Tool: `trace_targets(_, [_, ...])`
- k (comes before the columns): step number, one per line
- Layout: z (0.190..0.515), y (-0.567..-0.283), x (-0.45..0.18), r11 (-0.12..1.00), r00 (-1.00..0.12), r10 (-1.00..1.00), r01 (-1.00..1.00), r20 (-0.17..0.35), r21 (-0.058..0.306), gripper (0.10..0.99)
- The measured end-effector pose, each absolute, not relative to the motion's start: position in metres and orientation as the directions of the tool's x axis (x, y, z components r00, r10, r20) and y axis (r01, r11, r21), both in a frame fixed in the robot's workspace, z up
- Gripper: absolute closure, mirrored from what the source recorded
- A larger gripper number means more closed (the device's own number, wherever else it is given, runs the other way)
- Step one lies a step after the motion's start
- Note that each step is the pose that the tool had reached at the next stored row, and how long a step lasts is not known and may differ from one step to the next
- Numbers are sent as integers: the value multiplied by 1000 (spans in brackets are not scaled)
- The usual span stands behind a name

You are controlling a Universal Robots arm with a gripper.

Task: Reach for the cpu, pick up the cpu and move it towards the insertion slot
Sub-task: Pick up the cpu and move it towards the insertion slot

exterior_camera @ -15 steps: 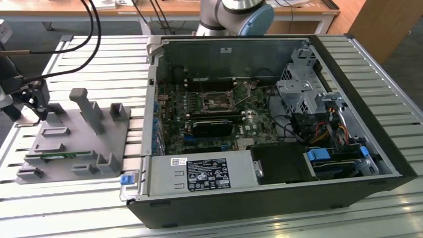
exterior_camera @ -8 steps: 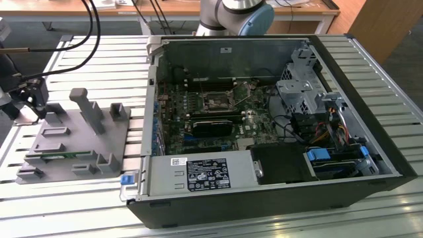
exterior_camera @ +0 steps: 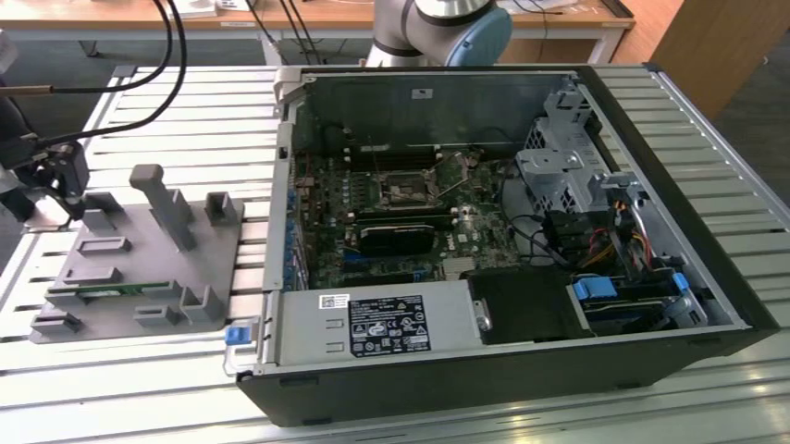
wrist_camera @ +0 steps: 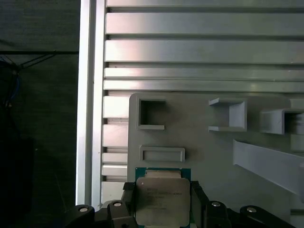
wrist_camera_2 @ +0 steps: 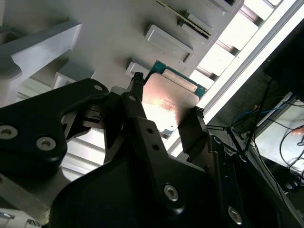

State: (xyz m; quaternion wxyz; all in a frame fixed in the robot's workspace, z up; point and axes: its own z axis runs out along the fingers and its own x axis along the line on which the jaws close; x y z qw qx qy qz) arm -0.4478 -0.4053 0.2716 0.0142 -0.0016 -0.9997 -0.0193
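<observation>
In both wrist views the cpu [wrist_camera: 161, 199] [wrist_camera_2: 168, 102], a flat square chip with a shiny silver top and a green rim, sits between my gripper's black fingers [wrist_camera_2: 137, 88]. My gripper [wrist_camera: 162, 195] [wrist_camera_2: 167, 95] is shut on its two opposite edges, over the corner of the grey fixture plate [wrist_camera: 209, 152]. In the exterior view my gripper [exterior_camera: 50, 194] hangs at the plate's far left end. The insertion slot [exterior_camera: 405, 191], a dark square socket in a silver bracket, lies on the green board inside the open computer case, well off to the exterior view's right.
The grey fixture plate [exterior_camera: 136, 268] carries upright posts [exterior_camera: 161, 203] and small pockets, one with a green memory stick [exterior_camera: 117, 289]. The silver-grey case walls [exterior_camera: 370, 328] ring the board. Cables [exterior_camera: 593, 245] and a drive cage crowd the case's right side. The slatted aluminium table [exterior_camera: 173, 120] lies underneath.
</observation>
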Motion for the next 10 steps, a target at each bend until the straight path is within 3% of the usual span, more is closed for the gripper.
trace_targets(10, [276, -405, -448, 999, -1000, 3, 4, 29, 39, 541])
